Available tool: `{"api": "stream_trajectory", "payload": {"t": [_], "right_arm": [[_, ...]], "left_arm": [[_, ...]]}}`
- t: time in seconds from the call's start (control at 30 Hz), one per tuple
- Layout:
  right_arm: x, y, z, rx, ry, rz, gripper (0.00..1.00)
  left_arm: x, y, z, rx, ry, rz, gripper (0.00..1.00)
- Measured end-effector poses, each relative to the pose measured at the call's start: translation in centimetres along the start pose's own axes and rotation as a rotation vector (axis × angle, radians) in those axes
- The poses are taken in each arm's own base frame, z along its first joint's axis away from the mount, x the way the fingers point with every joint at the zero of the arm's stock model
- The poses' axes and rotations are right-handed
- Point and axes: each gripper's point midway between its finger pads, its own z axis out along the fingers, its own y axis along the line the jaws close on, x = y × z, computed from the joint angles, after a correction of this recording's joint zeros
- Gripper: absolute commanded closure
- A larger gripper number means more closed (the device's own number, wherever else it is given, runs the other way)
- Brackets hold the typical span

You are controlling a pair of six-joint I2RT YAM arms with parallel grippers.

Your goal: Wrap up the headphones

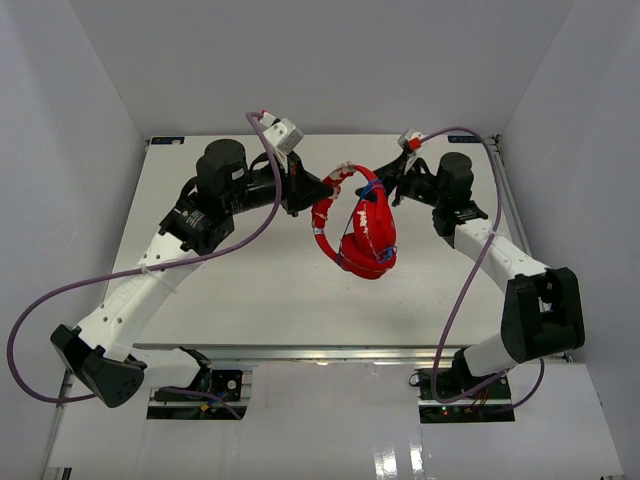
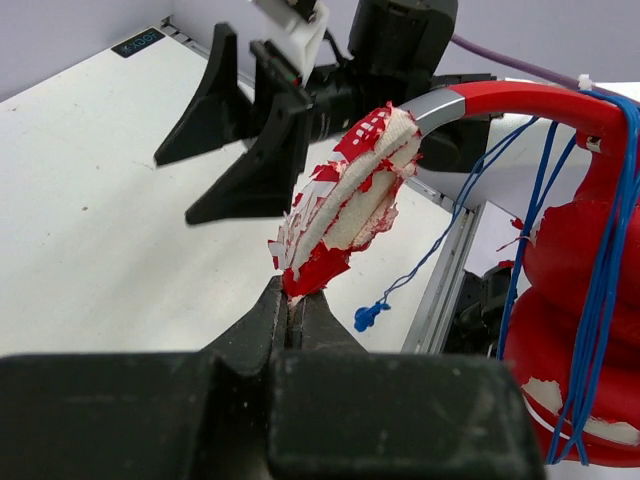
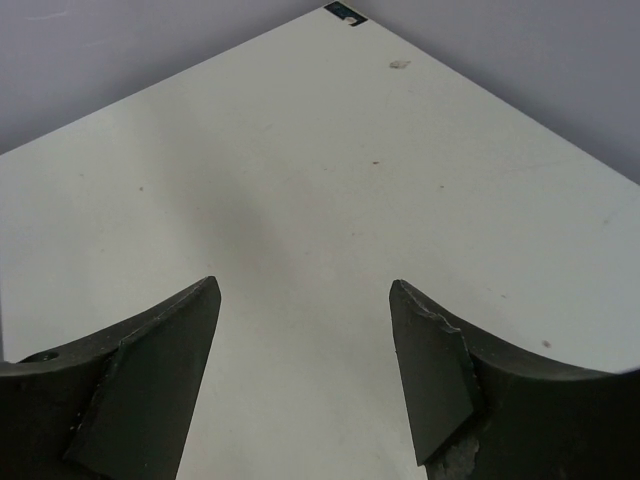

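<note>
The left gripper (image 2: 293, 300) was pinched tight on the frayed, peeling middle of the headband (image 2: 350, 200), holding the headphones (image 1: 365, 235) over the middle of the table (image 1: 250, 290). From above I couldn't quite tell whether the red cups (image 2: 570, 300) cleared the surface. The thin blue cable (image 2: 600, 250) ran in loops over the cups, its plug (image 2: 368, 316) dangling free. The right gripper (image 3: 303, 295) stood just beside the band, fingers spread wide with nothing between them.
</note>
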Motion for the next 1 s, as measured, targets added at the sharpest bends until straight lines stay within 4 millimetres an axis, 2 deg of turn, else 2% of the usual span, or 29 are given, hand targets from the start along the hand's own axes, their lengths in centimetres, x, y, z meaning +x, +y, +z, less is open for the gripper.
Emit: {"api": "stream_trajectory", "payload": {"t": [0.1, 0.2, 0.4, 0.5, 0.67, 0.8, 0.83, 0.87, 0.9, 1.0], "right_arm": [[-0.6, -2.6, -2.2, 0.030, -0.016, -0.024, 0.24], [-1.0, -3.4, -4.2, -0.002, -0.028, -0.091, 0.23], [0.1, 3.1, -6.7, -0.245, -0.046, -0.266, 0.22], [0.2, 5.4, -7.4, -0.340, -0.061, -0.325, 0.21], [0.1, 7.5, -7.4, -0.430, -0.073, -0.370, 0.19], [0.5, 10.0, -5.9, -0.485, -0.064, -0.357, 0.22], [0.6, 10.8, -5.5, -0.502, -0.061, -0.351, 0.24], [0.7, 11.4, -5.1, -0.513, -0.059, -0.346, 0.38], [0.8, 12.0, -4.8, -0.521, -0.057, -0.341, 0.56], [1.1, 13.0, -4.1, -0.534, -0.047, -0.321, 0.87]], "left_arm": [[0.1, 0.2, 0.0, -0.011, 0.002, 0.003, 1.00], [0.2, 0.4, 0.0, -0.021, 0.006, 0.006, 1.00], [0.2, 0.9, 0.0, -0.047, 0.005, 0.014, 1.00], [0.2, 1.1, 0.0, -0.057, 0.003, 0.018, 1.00], [0.1, 1.2, 0.0, -0.062, 0.001, 0.022, 1.00], [0.1, 1.2, 0.0, -0.063, 0.001, 0.023, 1.00], [0.1, 1.2, 0.0, -0.063, 0.001, 0.023, 1.00], [0.1, 1.2, 0.0, -0.062, 0.001, 0.022, 1.00], [0.1, 1.2, 0.0, -0.062, 0.001, 0.022, 1.00], [0.1, 1.3, -0.1, -0.067, -0.001, 0.023, 1.00]]}}
